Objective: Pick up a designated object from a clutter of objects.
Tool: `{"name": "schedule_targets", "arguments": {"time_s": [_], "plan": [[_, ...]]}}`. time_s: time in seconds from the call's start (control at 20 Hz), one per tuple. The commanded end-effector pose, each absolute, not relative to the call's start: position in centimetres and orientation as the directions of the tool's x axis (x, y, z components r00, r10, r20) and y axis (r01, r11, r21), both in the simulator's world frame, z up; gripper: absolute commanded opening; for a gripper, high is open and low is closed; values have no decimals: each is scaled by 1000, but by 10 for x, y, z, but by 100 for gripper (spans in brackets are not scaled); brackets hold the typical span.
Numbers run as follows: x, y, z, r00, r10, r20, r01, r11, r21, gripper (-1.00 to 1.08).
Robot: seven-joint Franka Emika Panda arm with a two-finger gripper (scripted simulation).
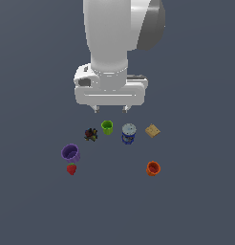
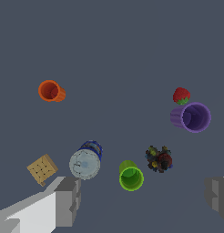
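Observation:
The blue can (image 1: 128, 133) with a pale grey lid stands upright among the clutter; it also shows in the wrist view (image 2: 86, 161). My gripper (image 1: 110, 109) hangs above and behind it, open and empty, with nothing between its fingers (image 2: 68, 200). A green cup (image 1: 107, 127) stands just to the exterior view's left of the can, seen too in the wrist view (image 2: 130, 176). A dark red-black lump (image 1: 91, 134), a purple cup (image 1: 70, 153) and a red strawberry (image 1: 71, 168) lie further left.
A tan cracker square (image 1: 153, 130) lies to the exterior view's right of the can. An orange cup (image 1: 153, 168) sits nearer the front right. All rest on a flat dark grey floor (image 1: 196, 206).

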State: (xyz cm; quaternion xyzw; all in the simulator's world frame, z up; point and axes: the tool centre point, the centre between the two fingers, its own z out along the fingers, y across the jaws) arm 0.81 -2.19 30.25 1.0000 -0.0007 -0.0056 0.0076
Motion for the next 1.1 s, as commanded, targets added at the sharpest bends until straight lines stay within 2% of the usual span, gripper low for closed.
{"name": "schedule_targets", "arguments": {"time_s": [0.0,0.65,1.05], "plan": [[8,-22,303,1000,-2,-11,-1,-1000,15,100],[14,7,314,999,32,0,32,-999,7,100],[11,12,292,997,74,-1,74,-997,8,100]]}}
